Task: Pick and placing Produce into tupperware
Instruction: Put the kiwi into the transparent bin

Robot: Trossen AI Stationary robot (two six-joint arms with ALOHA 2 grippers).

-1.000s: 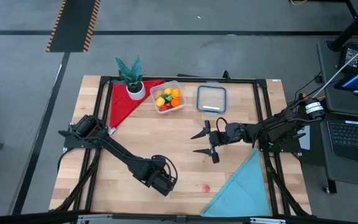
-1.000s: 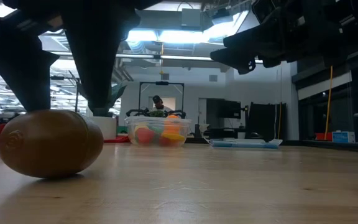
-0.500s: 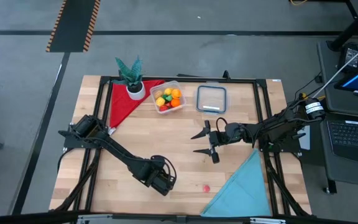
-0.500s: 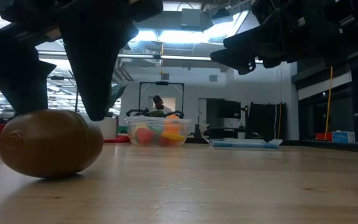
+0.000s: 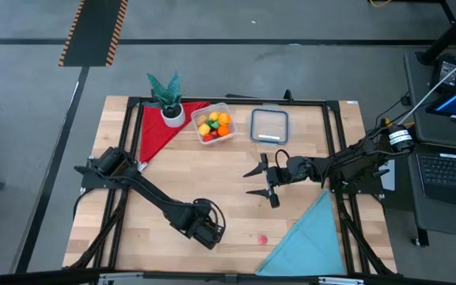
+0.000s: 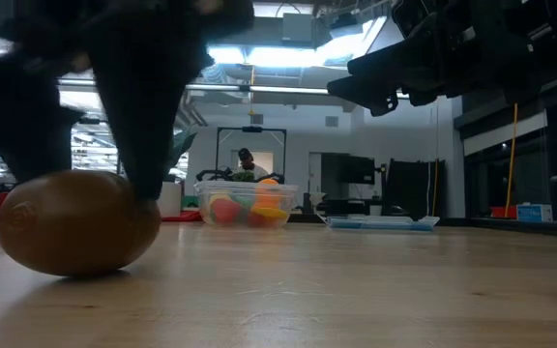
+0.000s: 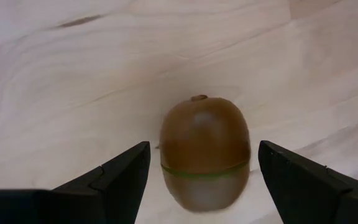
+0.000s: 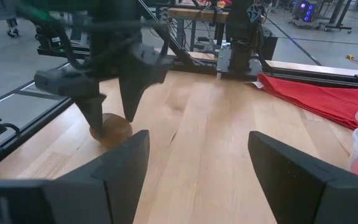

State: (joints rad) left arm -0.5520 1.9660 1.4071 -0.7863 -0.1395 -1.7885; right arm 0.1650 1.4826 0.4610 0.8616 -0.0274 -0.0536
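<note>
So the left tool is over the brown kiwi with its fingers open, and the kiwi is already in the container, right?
Not quite. The left tool is open around the kiwi, but the left wrist view shows the kiwi on the bare table, not in the container.

Bright ceiling lights glare; near end effector [image 6: 75, 106] motion-blurred.

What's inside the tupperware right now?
The tupperware holds several small produce pieces: yellow, orange, green and red ones show from above. Pieces lying under that top layer are covered, so an exact count cannot be read.
</note>
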